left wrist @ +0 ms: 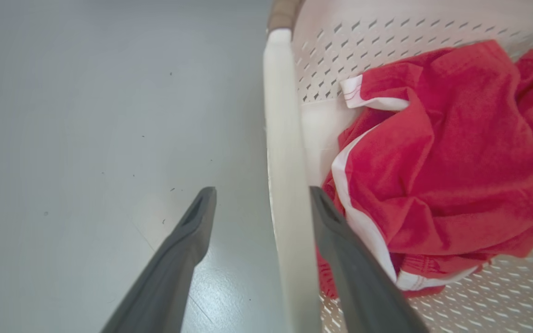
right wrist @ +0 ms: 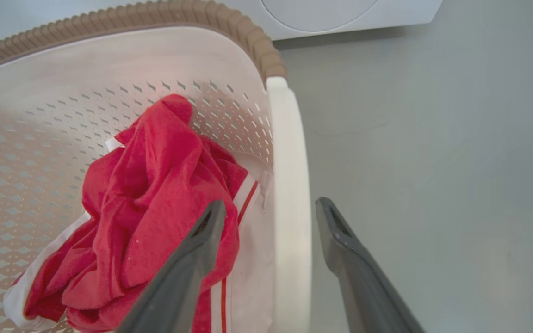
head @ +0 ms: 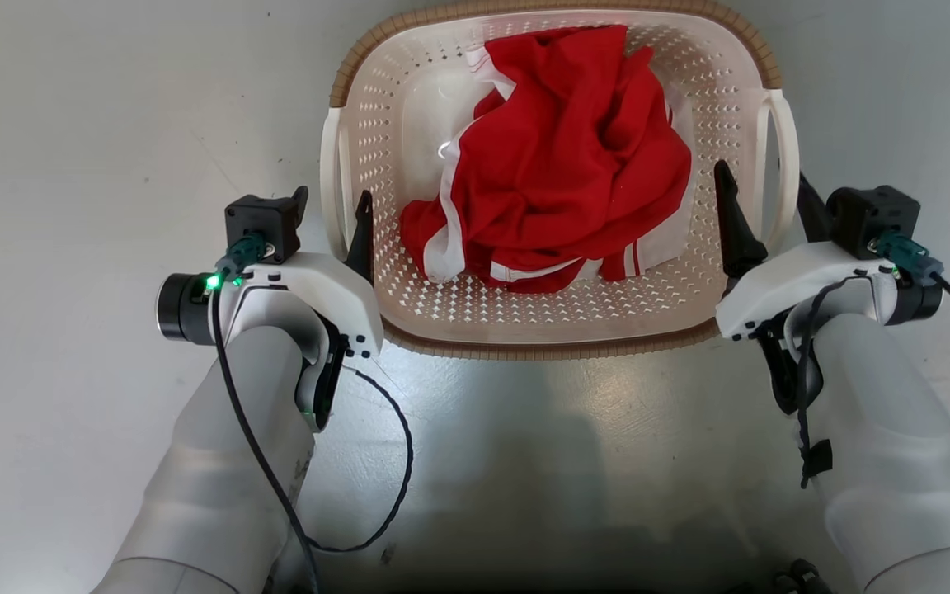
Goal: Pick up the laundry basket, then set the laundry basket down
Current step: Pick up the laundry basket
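The basket (head: pixel 557 348) sits on the floor (head: pixel 71 124), my left pincer (left wrist: pixel 262 192) and right pincer (right wrist: pixel 271 204) each spread astride one of its side handles (left wrist: pixel 285 152), so I should pinch both together and lift evenly to keep it level.

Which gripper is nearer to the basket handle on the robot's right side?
Right. The right gripper straddles that handle, jaws open; the left gripper straddles the opposite handle across the basket.
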